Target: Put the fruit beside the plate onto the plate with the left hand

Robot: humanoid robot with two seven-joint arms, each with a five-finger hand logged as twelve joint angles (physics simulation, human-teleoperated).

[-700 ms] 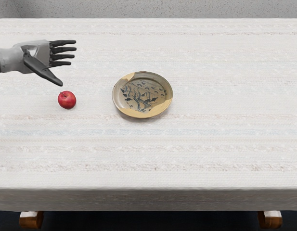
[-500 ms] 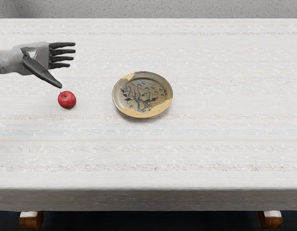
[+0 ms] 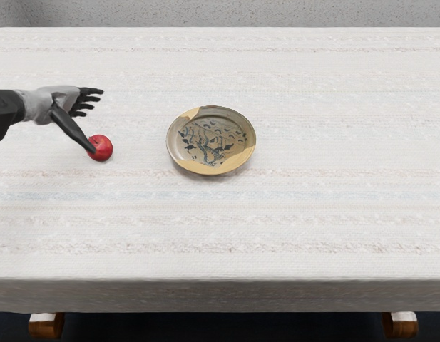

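The left hand (image 3: pixel 59 105) has dropped toward the left edge of the frame, and its thumb tip now meets the apple (image 3: pixel 101 148). The hand is open and grips nothing. The apple lies just lower right of the palm, well left of the plate (image 3: pixel 241 158).

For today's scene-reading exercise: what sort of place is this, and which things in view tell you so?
Probably a simulated dining setting: a long table under a pale cloth, a decorated plate, and a red apple beside the plate, with a robot hand at the apple.
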